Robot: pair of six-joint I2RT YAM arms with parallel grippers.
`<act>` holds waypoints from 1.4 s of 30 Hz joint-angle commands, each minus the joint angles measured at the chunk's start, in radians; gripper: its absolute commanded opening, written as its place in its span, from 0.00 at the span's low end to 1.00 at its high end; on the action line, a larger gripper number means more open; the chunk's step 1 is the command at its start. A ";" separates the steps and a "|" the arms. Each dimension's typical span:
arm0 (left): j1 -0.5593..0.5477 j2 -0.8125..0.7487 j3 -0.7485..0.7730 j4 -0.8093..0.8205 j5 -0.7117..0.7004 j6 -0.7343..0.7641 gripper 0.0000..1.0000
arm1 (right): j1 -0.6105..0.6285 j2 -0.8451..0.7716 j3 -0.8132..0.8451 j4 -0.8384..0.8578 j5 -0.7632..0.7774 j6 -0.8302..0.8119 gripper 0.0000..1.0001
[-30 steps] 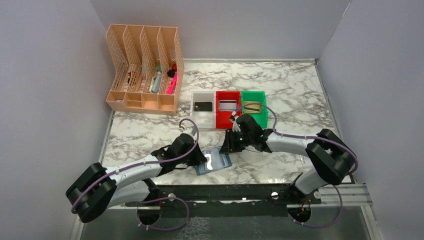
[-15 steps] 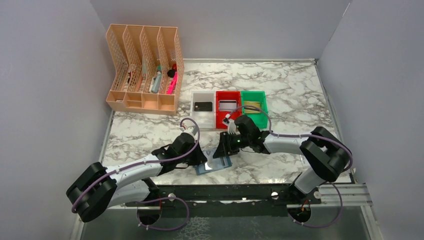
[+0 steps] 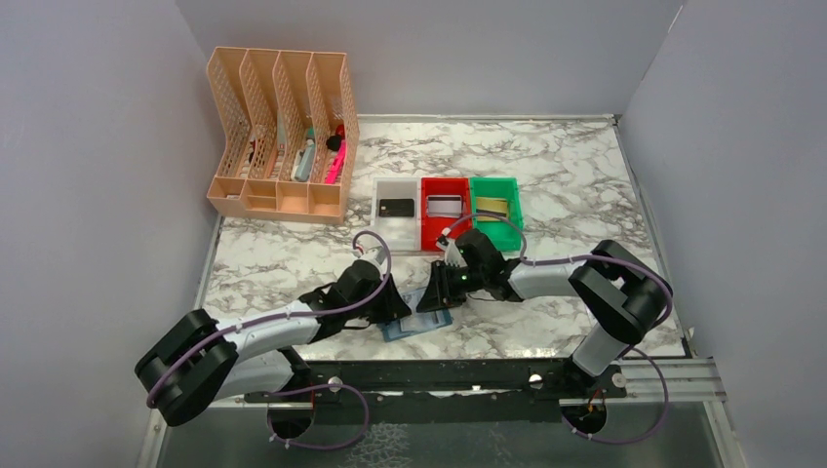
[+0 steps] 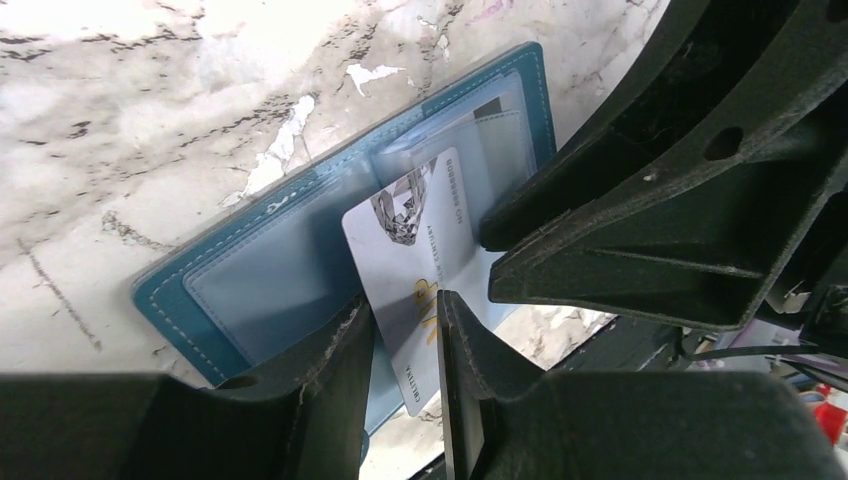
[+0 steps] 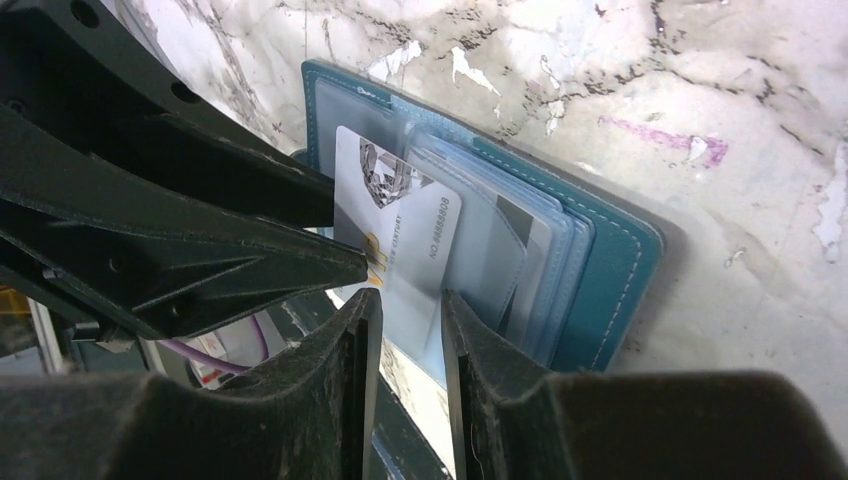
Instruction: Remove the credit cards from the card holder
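Left gripper (image 4: 402, 305) had its fingers narrowly apart astride the lower end of a silver-white credit card (image 4: 415, 225); whether they pinched it could not be told. Right gripper (image 5: 405, 300) stood the same way over the card's edge and the clear pockets. The card's long axis ran nearly top-to-bottom in the left wrist frame, its lower end inside the open blue card holder (image 4: 250, 285), which lay slanting from lower left to upper right on the marble table (image 4: 120, 120).
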State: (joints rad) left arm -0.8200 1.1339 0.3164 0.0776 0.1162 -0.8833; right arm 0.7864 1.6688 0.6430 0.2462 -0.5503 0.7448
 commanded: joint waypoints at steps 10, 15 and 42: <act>0.009 -0.033 -0.045 0.020 -0.001 -0.046 0.22 | 0.007 0.032 -0.070 -0.039 0.120 0.037 0.34; 0.011 -0.079 -0.006 -0.106 -0.086 -0.004 0.10 | 0.007 -0.018 -0.072 -0.037 0.134 0.042 0.34; 0.011 0.006 0.047 0.003 0.048 0.035 0.14 | 0.007 -0.016 -0.058 -0.039 0.153 0.053 0.32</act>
State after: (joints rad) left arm -0.8112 1.1145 0.3336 0.0593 0.1287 -0.8795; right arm 0.7891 1.6230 0.6025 0.2638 -0.4763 0.8116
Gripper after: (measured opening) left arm 0.129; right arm 0.319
